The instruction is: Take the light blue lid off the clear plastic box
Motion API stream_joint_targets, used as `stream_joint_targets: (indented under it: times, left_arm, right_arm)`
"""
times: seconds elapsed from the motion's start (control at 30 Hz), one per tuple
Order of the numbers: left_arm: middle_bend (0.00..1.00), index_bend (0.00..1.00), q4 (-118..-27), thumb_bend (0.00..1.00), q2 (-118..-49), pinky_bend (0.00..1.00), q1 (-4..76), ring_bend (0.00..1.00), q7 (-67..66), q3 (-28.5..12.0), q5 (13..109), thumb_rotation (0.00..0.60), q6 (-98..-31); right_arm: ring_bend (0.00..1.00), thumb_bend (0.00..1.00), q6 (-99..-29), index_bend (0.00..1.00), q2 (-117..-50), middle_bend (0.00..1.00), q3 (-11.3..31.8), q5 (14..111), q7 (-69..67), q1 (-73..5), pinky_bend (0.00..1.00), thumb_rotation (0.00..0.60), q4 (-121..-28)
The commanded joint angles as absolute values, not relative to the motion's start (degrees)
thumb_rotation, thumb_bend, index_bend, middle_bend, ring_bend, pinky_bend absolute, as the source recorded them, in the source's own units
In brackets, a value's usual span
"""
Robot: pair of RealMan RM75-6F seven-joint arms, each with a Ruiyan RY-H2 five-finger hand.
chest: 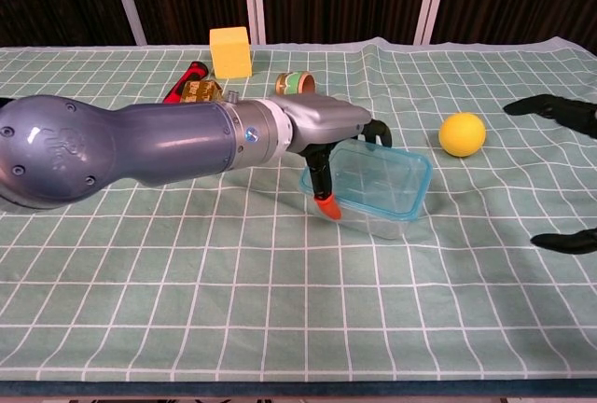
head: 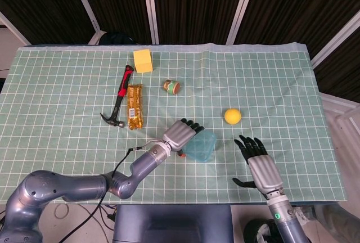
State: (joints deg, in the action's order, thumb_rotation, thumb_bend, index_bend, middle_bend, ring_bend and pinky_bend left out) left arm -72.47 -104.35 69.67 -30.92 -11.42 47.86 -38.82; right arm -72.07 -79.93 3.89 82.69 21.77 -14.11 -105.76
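Gripping the clear box [chest: 378, 193] tilted above the tabletop [head: 281, 85], near the yellow ball [head: 233, 116], the left hand [head: 181, 134] held it with the light blue lid [chest: 371, 177] not yet removed, while the right hand [head: 260, 164] hovered spread and empty beside it.

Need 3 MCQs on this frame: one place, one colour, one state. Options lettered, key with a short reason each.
1. What lies right beside the hammer?
A. gold snack bar
B. yellow ball
C. clear plastic box

2. What colour is the cube at the table's far edge?
A. red
B. yellow
C. blue

3. What is the left hand doing?
A. resting flat on the cloth
B. gripping the clear plastic box, tilted
C. holding the ball

Key:
1 A, the gold snack bar lies alongside the hammer.
2 B, the cube is plainly yellow.
3 B, the fingers wrap the clear plastic box, light blue lid on; right hand holds nothing.
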Motion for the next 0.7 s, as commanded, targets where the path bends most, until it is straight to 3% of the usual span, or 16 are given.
stream_joint_targets:
  times: [0.03, 0.2, 0.7]
  left_arm:
    - [0.34, 0.30, -72.24, 0.19, -104.60, 0.46, 69.90, 0.32, -30.63, -11.06, 48.41, 0.600, -39.05]
    - [0.34, 0.30, -72.19, 0.19, -104.75, 0.46, 70.11, 0.32, -30.03, -10.87, 49.20, 0.600, -39.11]
    - [0.34, 0.30, -72.59, 0.19, -104.49, 0.46, 70.40, 0.32, -28.99, -10.44, 49.60, 0.600, -38.80]
  right_arm:
    - [0.00, 0.24, -70.87, 0.00, -84.14, 0.00, 4.43, 81.96, 25.39, -16.04, 0.00, 0.600, -106.09]
    - [0.00, 0.31, -70.20, 0.00, -88.28, 0.00, 4.89, 80.82, 28.58, -17.42, 0.00, 0.600, -106.06]
    - [0.00, 0.31, -68.51, 0.00, -98.37, 0.00, 5.69, 76.21, 34.67, -20.26, 0.00, 0.600, -99.54]
